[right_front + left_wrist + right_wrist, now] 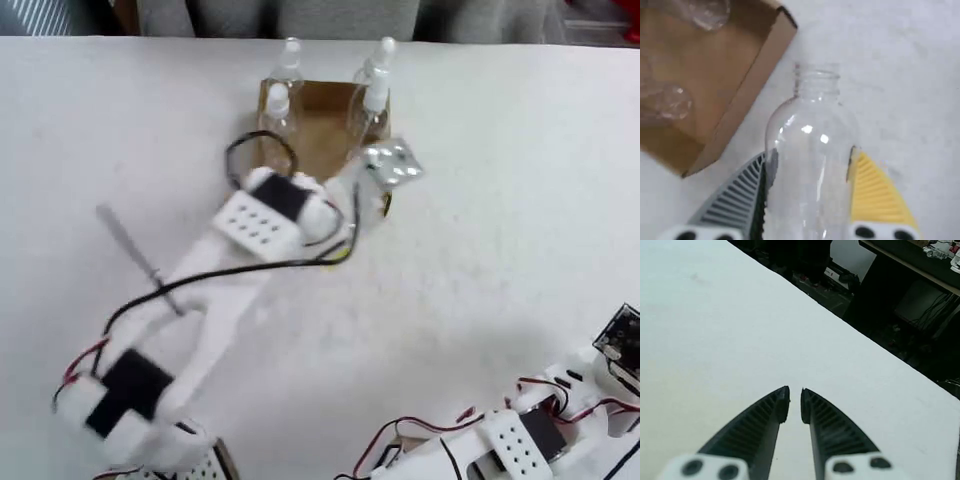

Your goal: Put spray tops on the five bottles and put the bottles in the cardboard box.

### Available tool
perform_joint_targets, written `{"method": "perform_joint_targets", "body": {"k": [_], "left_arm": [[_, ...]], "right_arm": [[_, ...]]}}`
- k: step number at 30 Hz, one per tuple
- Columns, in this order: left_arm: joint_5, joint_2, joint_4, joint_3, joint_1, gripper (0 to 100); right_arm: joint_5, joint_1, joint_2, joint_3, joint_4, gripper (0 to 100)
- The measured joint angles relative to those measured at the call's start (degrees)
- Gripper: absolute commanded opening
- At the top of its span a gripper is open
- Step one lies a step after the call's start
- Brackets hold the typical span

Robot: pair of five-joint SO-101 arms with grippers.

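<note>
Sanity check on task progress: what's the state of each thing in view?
Held bottle: no spray top, gripped, beside the box.
Left hand: shut on the bottle.
Right hand: nearly shut, empty.
Cardboard box: open.
Four other bottles: spray tops on, upright.

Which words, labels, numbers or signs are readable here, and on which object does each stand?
None can be read. The clear bottle in the left claw shows no label, and the cardboard box has plain walls. Objects in the room behind the table are too blurred to read.
</note>
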Motion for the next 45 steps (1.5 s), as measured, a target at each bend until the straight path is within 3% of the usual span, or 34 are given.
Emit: {"method": "perform_joint_targets", "body": {"k": [4,9,15,18,23,27,35,39,45], "left_arm": [[0.35,-15.03,-1.41,11.87,-7.03,9],[1.32,-34.46,-6.24,29.27,-20.48,9],[9.76,-55.12,-18.99,52.84,-40.79,9],[12.92,-64.7,-22.95,64.09,-46.68,9],[13.71,-77.8,-24.09,76.75,-47.82,9],[13.71,-81.76,-21.45,77.36,-47.82,9],[10.55,-82.37,-15.3,76.57,-47.12,9],[10.55,-82.37,-13.1,73.76,-44.75,9],[10.55,-71.65,-12.92,66.02,-43.16,9]], "right_arm": [[0.0,-4.4,0.0,0.0,2.9,2.7],[0.0,-13.01,0.0,0.0,9.49,2.6],[0.0,-26.99,0.0,-0.79,15.21,2.4],[0.0,-35.6,0.0,-3.52,23.56,2.4],[0.0,-53.89,0.0,-11.96,42.2,2.4],[0.09,-64.0,0.0,-12.75,46.51,2.3],[-1.58,-64.7,-0.09,-7.47,39.56,2.3],[-1.58,-60.57,-0.09,-4.75,35.52,2.6],[-1.58,-57.49,-0.09,-3.96,34.37,2.6]]}}
